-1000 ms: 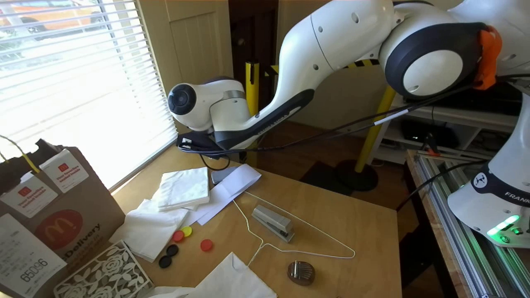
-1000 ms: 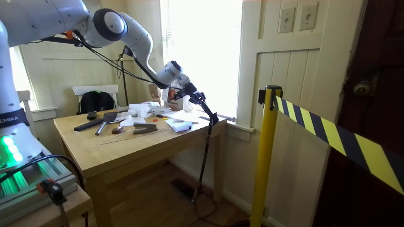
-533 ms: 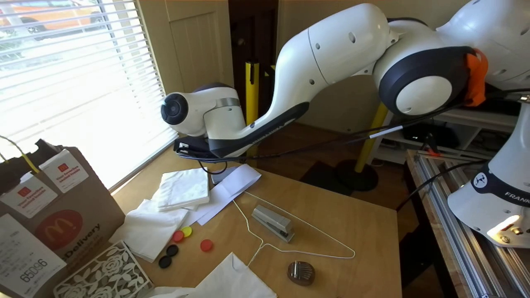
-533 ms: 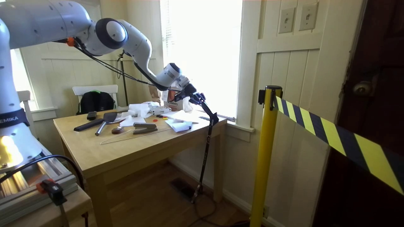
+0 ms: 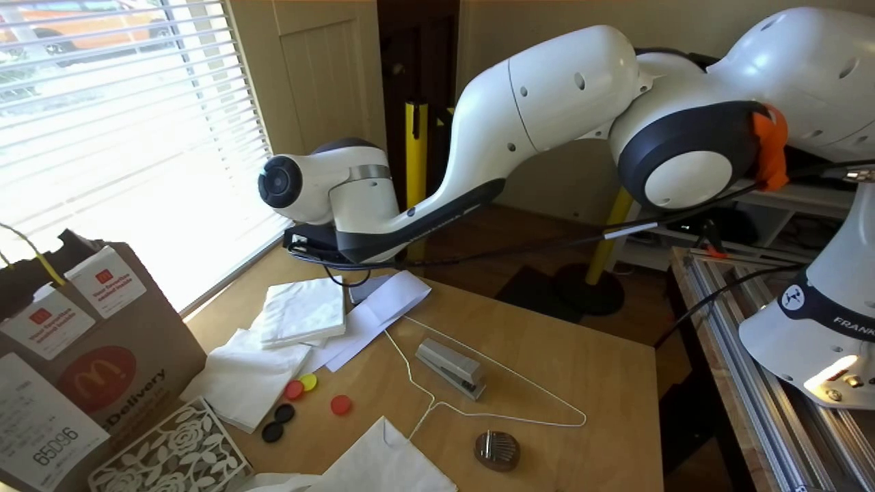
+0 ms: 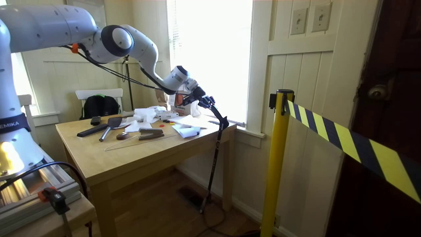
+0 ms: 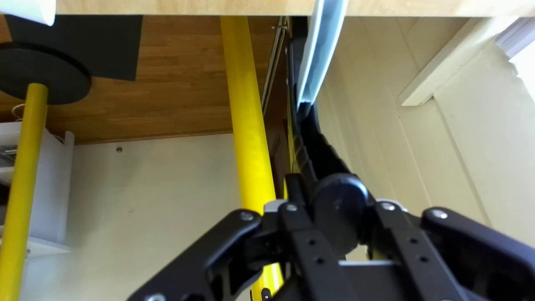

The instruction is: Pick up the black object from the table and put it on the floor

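Note:
The black object (image 6: 215, 158) is a long thin rod with a thicker bent handle at its top. My gripper (image 6: 208, 102) is shut on that handle above the far corner of the table (image 6: 158, 154). The rod hangs down outside the table edge, slightly slanted, with its lower tip close to the floor (image 6: 148, 204); I cannot tell whether it touches. In the wrist view the fingers (image 7: 339, 205) flank the handle's round end, and the black object (image 7: 324, 154) runs away from them, with a pale strip near the table edge. In an exterior view the arm hides the gripper and object.
A yellow post (image 6: 276, 164) with striped tape stands beside the table. A floor vent (image 6: 190, 197) and a cable lie near the rod's tip. Papers (image 5: 376, 314), a stapler (image 5: 451, 367), a wire hanger (image 5: 506, 415) and a paper bag (image 5: 102, 369) are on the table.
The arm's elbow and upper links have sunk, and the wrist has dropped slightly toward the window. The rod's lower tip is about where it was. The base light turned from green to white. The grip is unchanged.

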